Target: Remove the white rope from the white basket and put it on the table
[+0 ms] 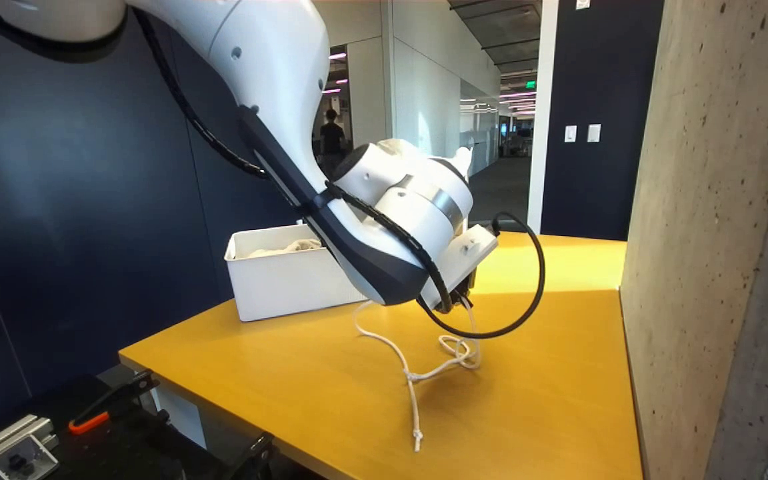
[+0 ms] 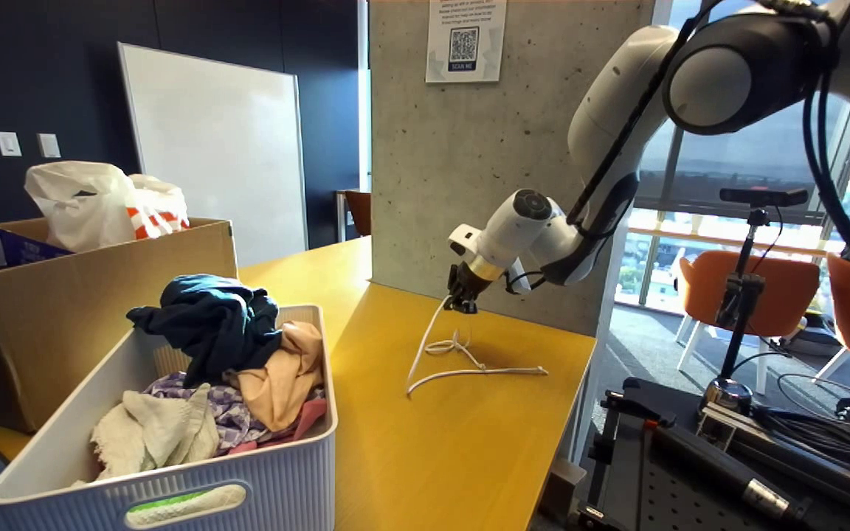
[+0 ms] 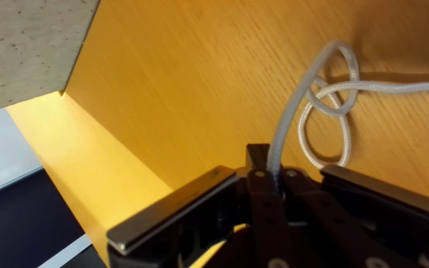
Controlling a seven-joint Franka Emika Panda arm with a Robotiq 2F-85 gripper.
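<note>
One white rope (image 1: 412, 377): loops and a knotted end are lying on the table (image 2: 410, 464), its intended place, outside the white basket (image 2: 285, 483), while the hand (image 3: 275, 175) is grasping a raised stretch, clenched presumably because so thin a cord would otherwise be slipping.

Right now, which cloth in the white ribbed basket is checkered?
The crumpled purple and white cloth, between the cream cloth and the peach cloth; no other shows checks.
</note>
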